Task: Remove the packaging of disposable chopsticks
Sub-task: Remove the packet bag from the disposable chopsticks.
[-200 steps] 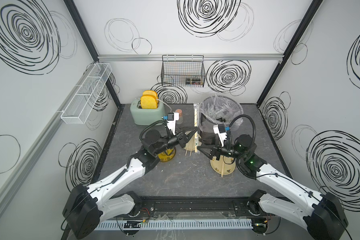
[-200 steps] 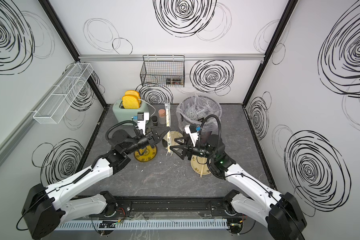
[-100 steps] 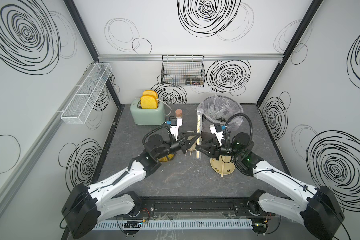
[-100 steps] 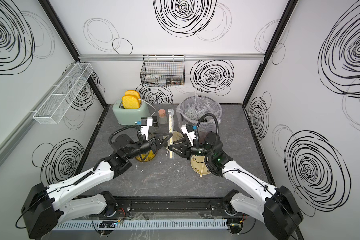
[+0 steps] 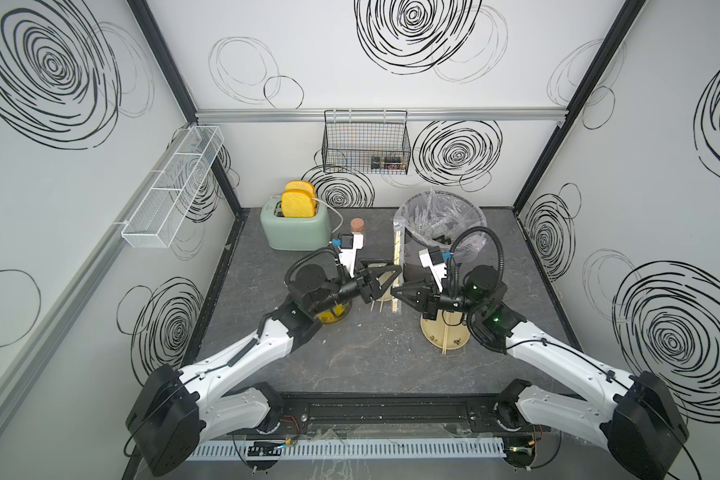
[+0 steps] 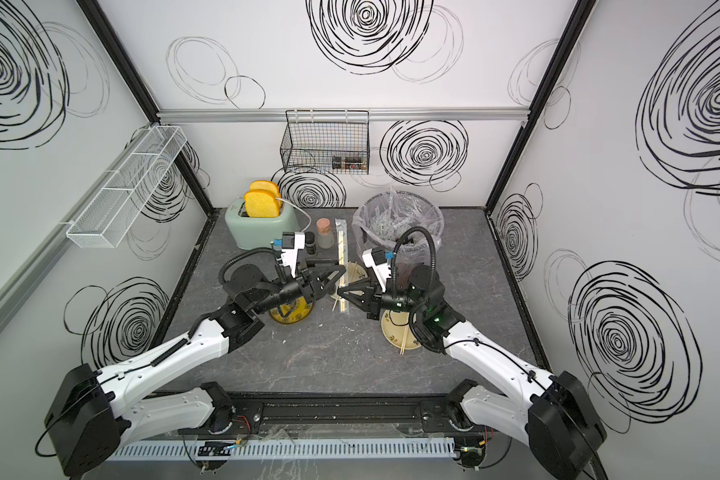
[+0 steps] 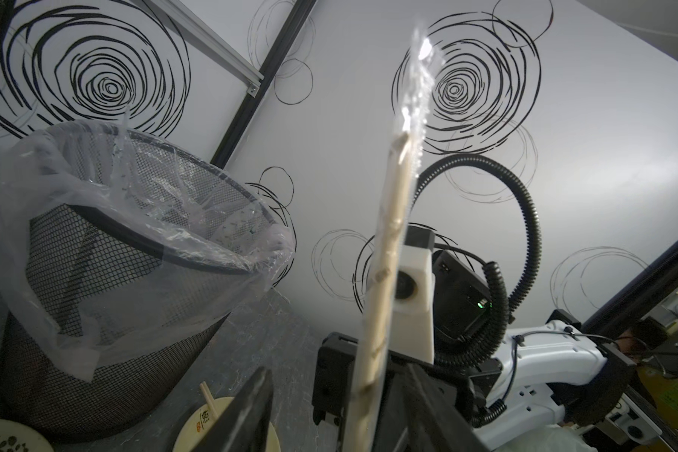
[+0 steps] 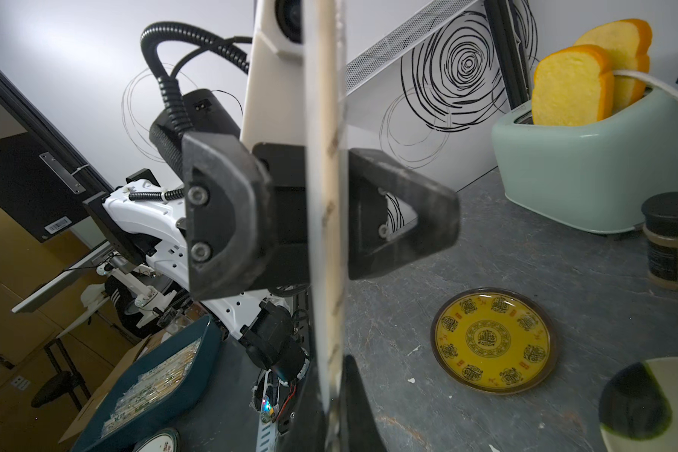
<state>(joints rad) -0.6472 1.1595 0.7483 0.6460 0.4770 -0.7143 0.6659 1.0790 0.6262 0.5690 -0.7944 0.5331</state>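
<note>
I am watching my left gripper standing with jaws spread around the long clear plastic sleeve, near-upright at centre with pale tan wooden chopsticks inside. The right gripper is pinching it from three o'clock. I am judging that lone pinch could let it pivot over.
</note>
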